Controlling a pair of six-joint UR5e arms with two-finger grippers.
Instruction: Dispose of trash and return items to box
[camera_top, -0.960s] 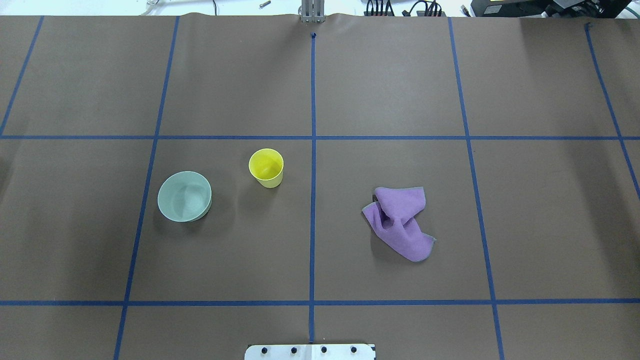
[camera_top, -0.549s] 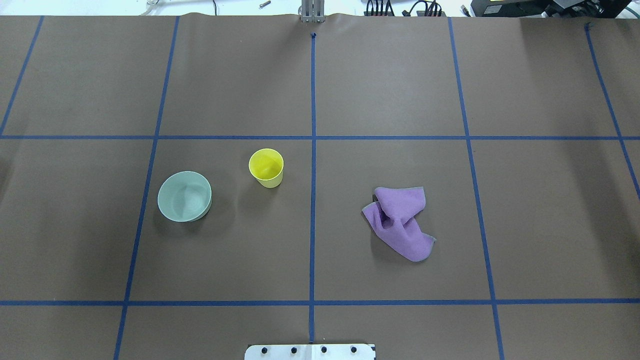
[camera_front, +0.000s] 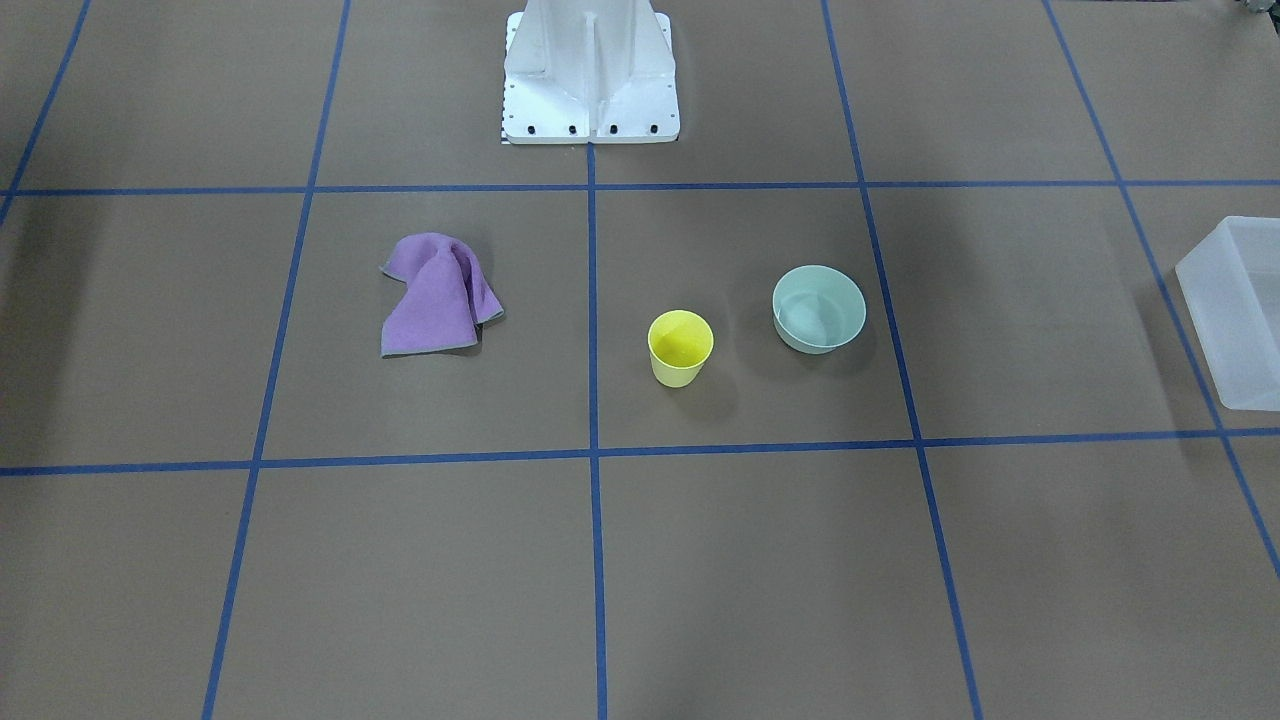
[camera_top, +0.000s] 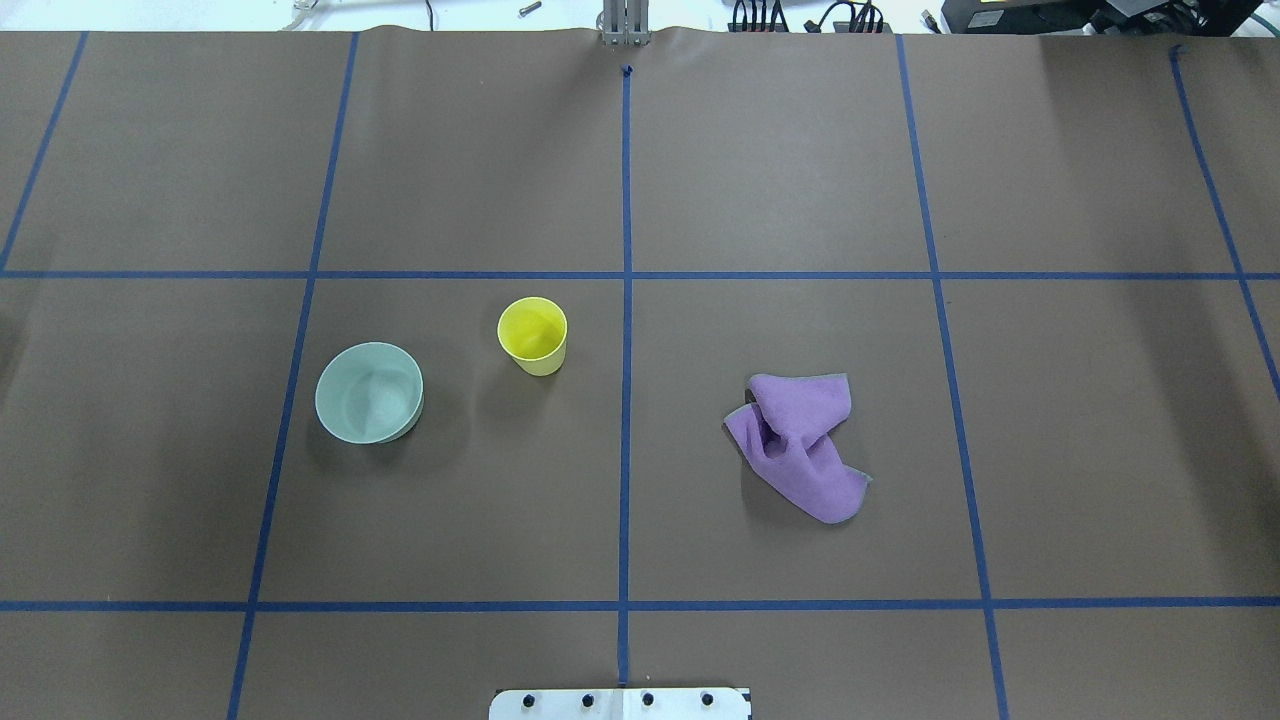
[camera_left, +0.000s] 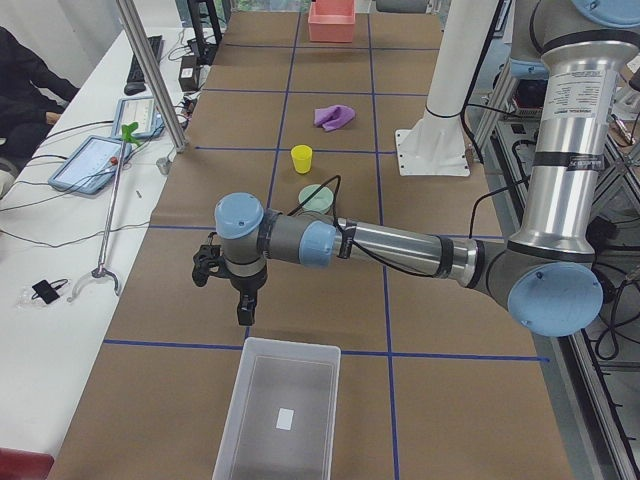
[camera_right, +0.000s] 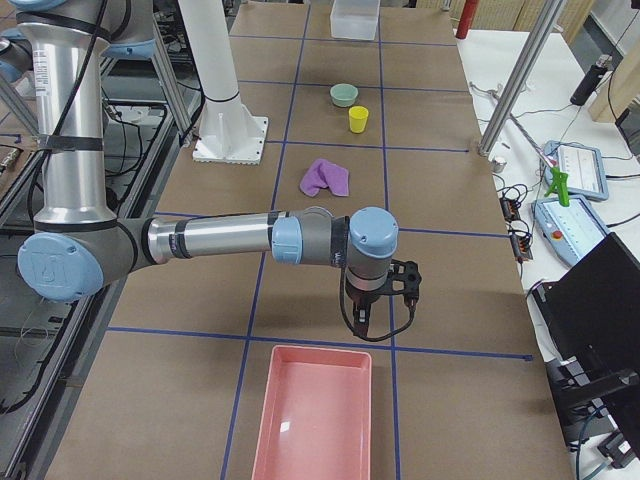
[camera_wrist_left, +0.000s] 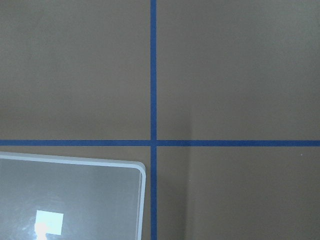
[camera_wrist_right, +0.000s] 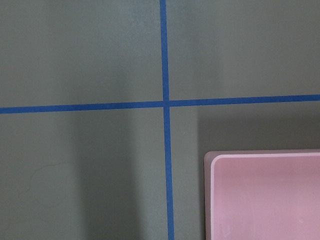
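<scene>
Your left claw (camera_left: 243, 314) hangs just beside the box (camera_left: 288, 345) (apart or together, I cannot tell); the mint bowl (camera_left: 318, 197) stands upright well away from the box, so come down and pinch one rim wall

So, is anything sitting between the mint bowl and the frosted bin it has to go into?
Nothing visible. In the front-facing view only bare table lies between the bowl and the bin. The yellow cup stands on the bowl's far side from the bin, with the purple cloth beyond it.
</scene>
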